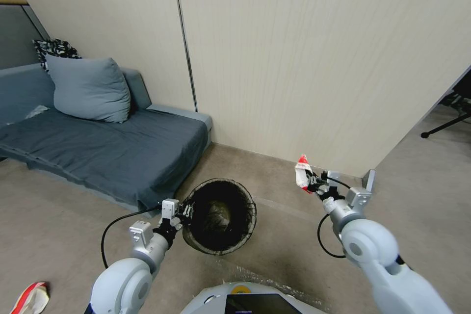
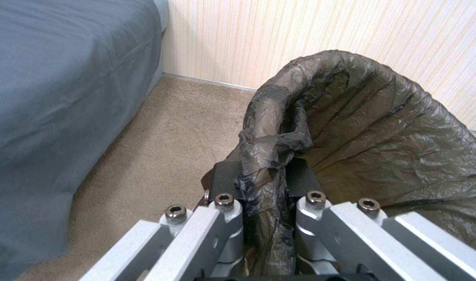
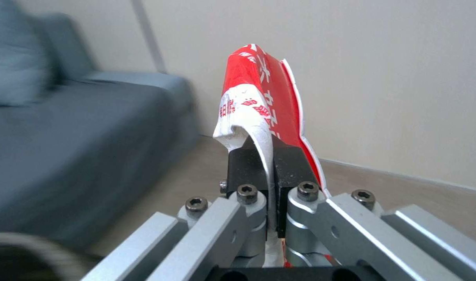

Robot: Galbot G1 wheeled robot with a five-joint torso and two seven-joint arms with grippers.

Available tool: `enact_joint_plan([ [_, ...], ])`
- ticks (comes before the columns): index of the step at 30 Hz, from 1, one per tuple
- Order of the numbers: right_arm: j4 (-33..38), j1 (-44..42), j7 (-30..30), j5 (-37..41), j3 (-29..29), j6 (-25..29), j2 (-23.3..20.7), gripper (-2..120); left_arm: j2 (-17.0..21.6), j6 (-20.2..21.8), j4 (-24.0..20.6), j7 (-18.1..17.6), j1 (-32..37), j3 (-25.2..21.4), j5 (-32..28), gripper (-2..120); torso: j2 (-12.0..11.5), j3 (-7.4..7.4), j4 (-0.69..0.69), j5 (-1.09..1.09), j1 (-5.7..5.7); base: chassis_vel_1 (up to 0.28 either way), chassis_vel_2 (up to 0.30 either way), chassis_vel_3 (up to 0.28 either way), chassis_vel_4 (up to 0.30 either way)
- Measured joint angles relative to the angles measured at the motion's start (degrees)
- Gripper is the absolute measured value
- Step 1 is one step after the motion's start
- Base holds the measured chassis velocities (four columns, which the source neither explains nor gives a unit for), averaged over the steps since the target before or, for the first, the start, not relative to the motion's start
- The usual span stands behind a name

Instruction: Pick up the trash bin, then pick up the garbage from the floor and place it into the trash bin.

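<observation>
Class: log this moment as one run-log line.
left gripper: shut on trash bin rim | right gripper: shut on red-and-white wrapper, beside bin

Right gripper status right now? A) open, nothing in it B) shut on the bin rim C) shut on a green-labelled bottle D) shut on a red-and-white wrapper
D: the right gripper is shut on the red-and-white wrapper, which stands up between its pads, held off to the right of the trash bin; the left gripper grips the bin's rim and liner.
</observation>
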Motion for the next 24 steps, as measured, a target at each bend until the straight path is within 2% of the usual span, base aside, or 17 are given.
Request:
enact_joint_plan([
  [4, 1.6, 1.5, -2.0, 4.7, -1.6, -1.0, -2.1, 0, 0.0, 0.1, 0.0, -0.1, 0.4, 0.3, 0.1, 7, 0.0, 0.0, 0.0, 0.01, 0.0, 0.0, 0.0, 0.0, 0.0],
  [17, 1.2, 5.7, -14.0, 7.2, -7.1, -1.9, -7.3, 0, 1.2, 0.7, 0.1, -0.3, 0.4, 1.2, 0.6, 7, 0.0, 0.0, 0.0, 0.0, 0.0, 0.0, 0.0, 0.0, 0.0],
  [22, 1.1, 7.6, -15.3, 7.2, -12.3, -2.0, -8.7, 0, 1.3, 0.9, 0.2, -0.3, 0.4, 1.8, 0.7, 7, 0.0, 0.0, 0.0, 0.0, 0.0, 0.0, 0.0, 0.0, 0.0],
  [24, 1.0, 10.1, -15.3, 7.2, -16.7, -2.3, -9.2, 0, 1.3, 1.0, 0.2, -0.4, 0.5, 2.2, 0.7, 7, 0.0, 0.0, 0.0, 0.01, 0.0, 0.0, 0.0, 0.0, 0.0],
])
